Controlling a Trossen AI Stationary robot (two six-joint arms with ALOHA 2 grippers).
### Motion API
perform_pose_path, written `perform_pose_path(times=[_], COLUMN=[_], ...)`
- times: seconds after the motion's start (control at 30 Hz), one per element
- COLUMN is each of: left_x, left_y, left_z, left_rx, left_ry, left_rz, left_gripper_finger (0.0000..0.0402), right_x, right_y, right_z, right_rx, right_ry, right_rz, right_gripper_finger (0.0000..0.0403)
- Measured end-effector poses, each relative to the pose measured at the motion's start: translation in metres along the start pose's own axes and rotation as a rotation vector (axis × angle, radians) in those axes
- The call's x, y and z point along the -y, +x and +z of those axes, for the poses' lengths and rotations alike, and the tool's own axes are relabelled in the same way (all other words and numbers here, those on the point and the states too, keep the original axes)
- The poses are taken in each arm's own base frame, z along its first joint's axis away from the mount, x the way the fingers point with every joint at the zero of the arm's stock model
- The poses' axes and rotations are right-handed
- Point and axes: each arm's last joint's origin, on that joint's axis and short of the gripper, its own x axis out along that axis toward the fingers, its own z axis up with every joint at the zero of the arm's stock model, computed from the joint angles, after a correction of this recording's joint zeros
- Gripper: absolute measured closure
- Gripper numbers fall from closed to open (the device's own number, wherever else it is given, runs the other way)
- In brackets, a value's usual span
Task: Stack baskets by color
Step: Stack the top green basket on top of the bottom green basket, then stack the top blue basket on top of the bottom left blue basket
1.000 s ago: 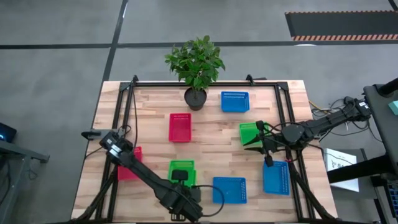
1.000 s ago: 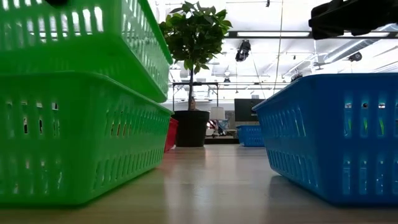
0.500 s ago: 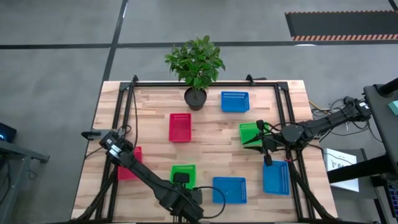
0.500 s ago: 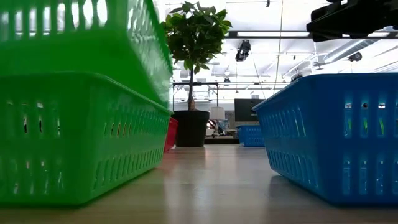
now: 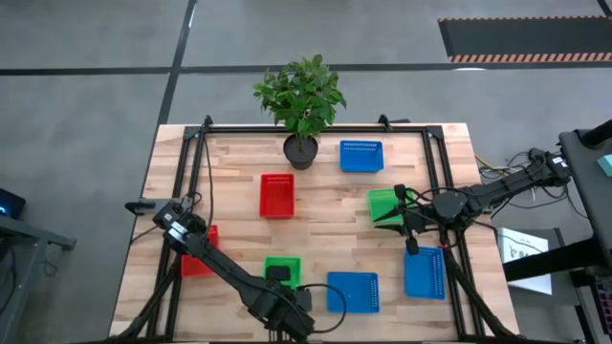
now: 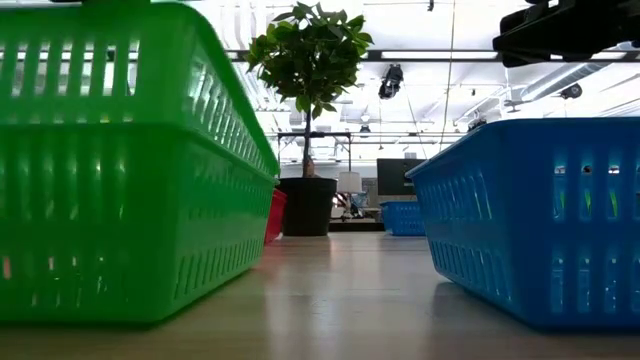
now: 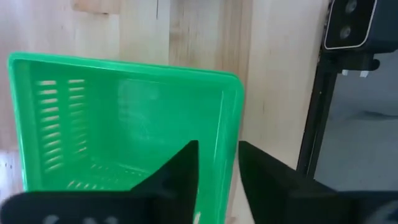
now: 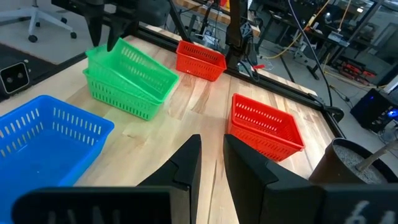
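Near the table's front edge, a green basket (image 5: 281,270) sits tilted in a second green basket (image 8: 124,96); the pair fills the left of the low view (image 6: 130,170). My left gripper (image 7: 218,144) points down over the pair's near end, open, with the upper basket's end wall between its fingers. My right gripper (image 8: 212,140) hovers level at mid right (image 5: 400,218), narrowly open and holding nothing, beside a third green basket (image 5: 385,203). Red baskets (image 5: 276,194) (image 5: 196,253) and blue baskets (image 5: 361,155) (image 5: 353,291) (image 5: 424,272) rest flat on the table. My left gripper comes from above, one finger (image 7: 183,171) inside the upper green basket and one (image 7: 261,174) outside its end wall (image 7: 229,124). A gap shows between the inner finger and the wall. Whether the outer finger touches the rim I cannot tell. The basket rests in the lower one.
A potted plant (image 5: 300,148) stands at the far edge, its black pot (image 6: 307,205) in the low view's middle. A black frame rail (image 5: 430,182) runs around the tabletop. Bare wood lies between the green pair and the near blue basket (image 6: 530,220).
The upper green basket, a second ago tilted with one end raised above the lower basket, has dropped into it and now sits there still tilted, its near end higher than its far end. The lower basket has stayed where it was.
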Motion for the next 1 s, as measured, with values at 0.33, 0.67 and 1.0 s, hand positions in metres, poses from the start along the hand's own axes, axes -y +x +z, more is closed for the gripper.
perform_pose_path(times=[0.33,0.67,1.0], left_x=[0.000,-0.017,-0.036], left_y=[-0.002,-0.046,-0.097], left_z=[0.002,0.017,0.016], left_rx=[0.015,0.254,0.574], left_ry=[0.001,0.053,0.301], left_rz=[-0.011,-0.046,0.152], left_gripper_finger=[0.0240,0.0259,0.0359], right_x=[0.000,0.000,0.000], right_y=[0.000,0.000,0.000], right_z=[0.000,0.000,0.001], right_rx=[0.001,0.001,0.007], right_ry=[0.000,0.011,0.047], right_rz=[0.001,0.003,0.001], right_gripper_finger=[0.0342,0.0342,0.0342])
